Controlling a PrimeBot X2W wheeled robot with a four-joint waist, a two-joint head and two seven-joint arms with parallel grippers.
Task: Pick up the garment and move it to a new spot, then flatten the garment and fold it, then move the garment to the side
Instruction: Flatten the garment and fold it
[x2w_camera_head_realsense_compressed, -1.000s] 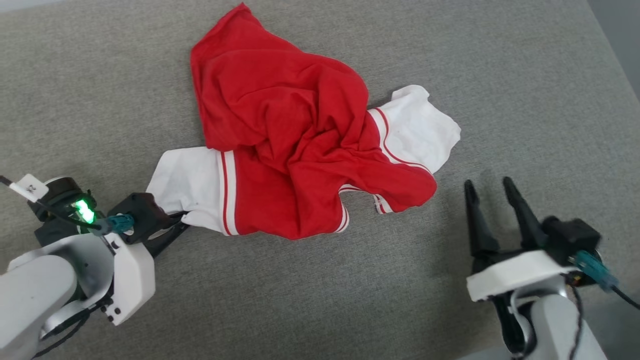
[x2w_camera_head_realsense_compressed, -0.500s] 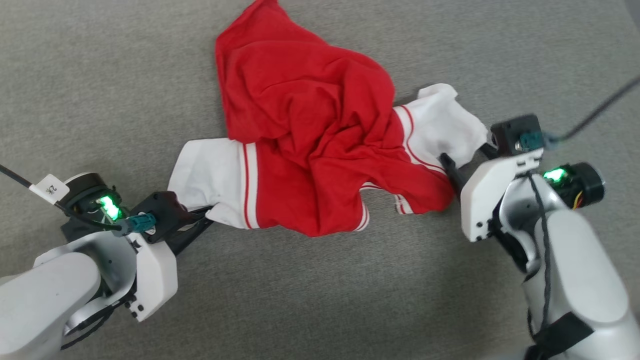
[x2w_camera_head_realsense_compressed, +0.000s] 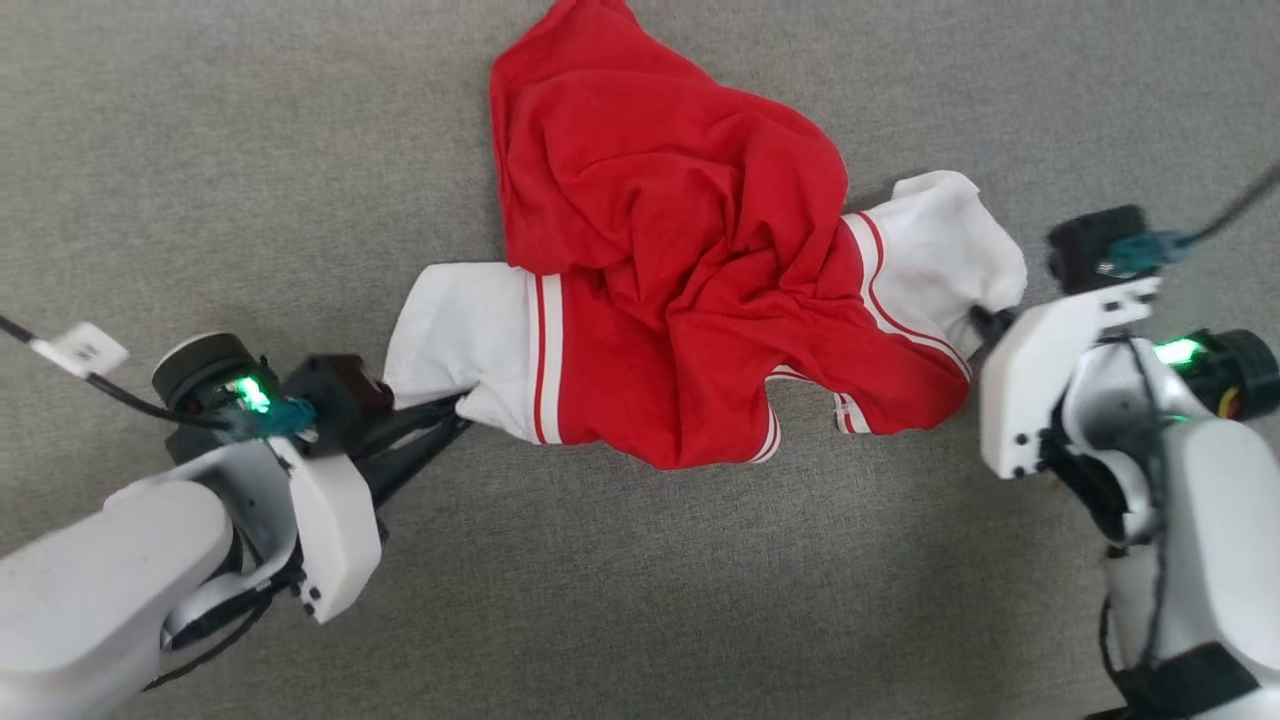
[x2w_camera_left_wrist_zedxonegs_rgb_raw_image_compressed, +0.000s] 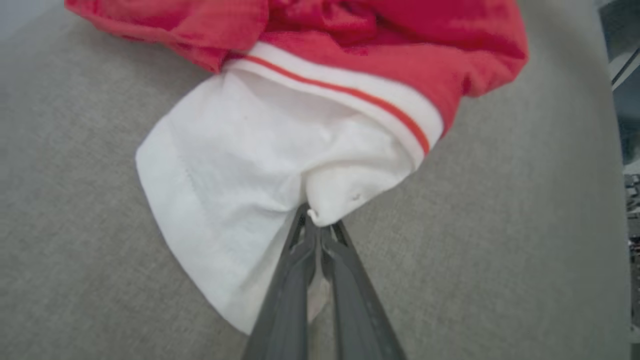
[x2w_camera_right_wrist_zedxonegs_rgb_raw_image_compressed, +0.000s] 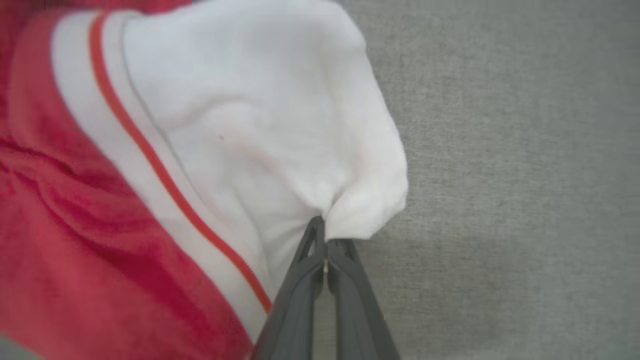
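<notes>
Pinching sleeve edges of the garment, left claw, right claw, open grey surface around

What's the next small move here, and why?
Probably raise both arms together and apart. The left end effector and the right end effector are each shut on a white sleeve of the garment, whose red body lies crumpled on the grey surface.

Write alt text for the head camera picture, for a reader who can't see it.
A crumpled red jersey-style shirt with white short sleeves lies on a grey fabric surface, pinched at both sleeves by the robot. The left gripper is shut on the edge of one white sleeve, and the right gripper on the other.
</notes>
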